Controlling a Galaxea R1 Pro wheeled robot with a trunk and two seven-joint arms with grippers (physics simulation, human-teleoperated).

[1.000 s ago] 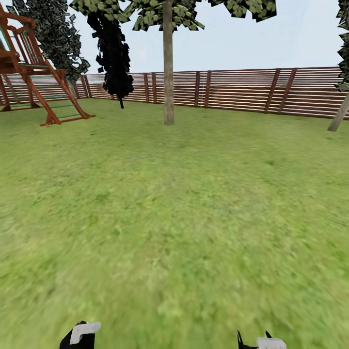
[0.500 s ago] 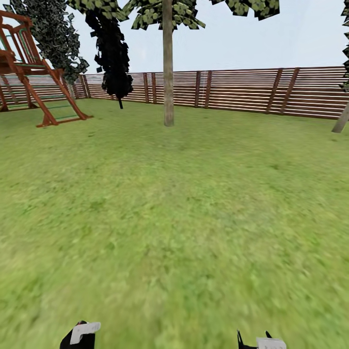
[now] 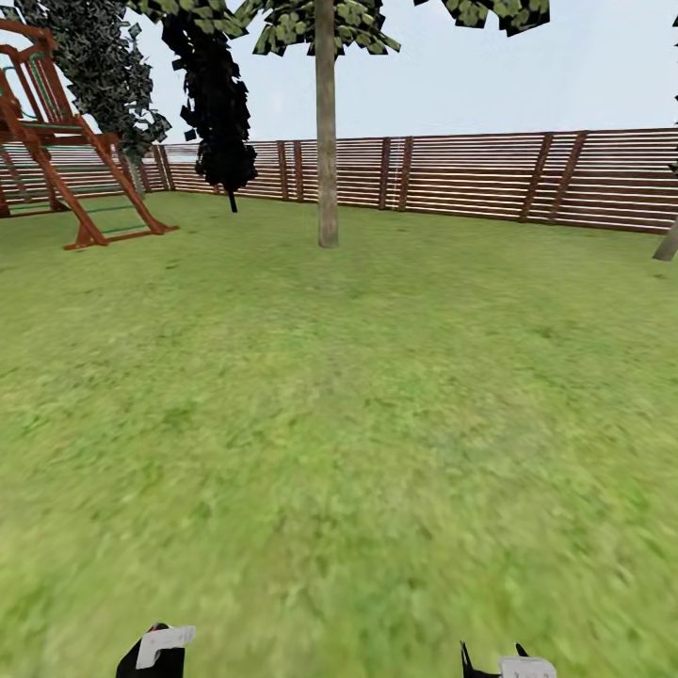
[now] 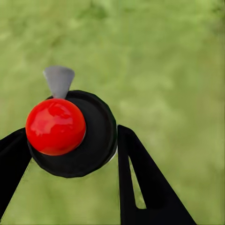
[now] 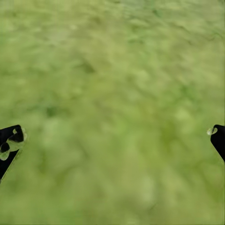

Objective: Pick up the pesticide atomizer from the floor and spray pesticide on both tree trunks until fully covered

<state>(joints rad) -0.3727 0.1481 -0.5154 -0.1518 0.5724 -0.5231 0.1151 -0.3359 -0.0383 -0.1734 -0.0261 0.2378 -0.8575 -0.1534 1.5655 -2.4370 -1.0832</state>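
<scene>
Two trunks mattered to me in that garden. One trunk point(image 3: 326, 141) stood straight ahead at the far side of the lawn point(image 3: 339, 424), just in front of the slatted fence point(image 3: 471, 174). The second trunk point(image 3: 667, 245) leaned at the far right edge, with little more than its foot in sight. Both were well away from me, too far, I judged, for any spray to reach, so the step in hand was simply crossing the grass towards the middle one.

My left hand point(image 3: 155, 648) hung low and near my body, and it gripped the spray bottle point(image 4: 89, 140). Its black fingers point(image 4: 140, 178) closed against either side of the round dark body. The red knob sat on top and the pale grey nozzle pointed forward and away from me. I carried it that way so the nozzle would already face a trunk once I arrived, and low so it would not swing about while I rolled.

My right hand point(image 3: 508, 665) was empty, its fingertips point(image 5: 9, 140) spread wide over bare grass. It had no job yet, so it hung clear of the bottle.

A wooden play frame point(image 3: 75, 169) stood far off to the left, safely out of my line. I reckoned neither trunk had been treated yet.
</scene>
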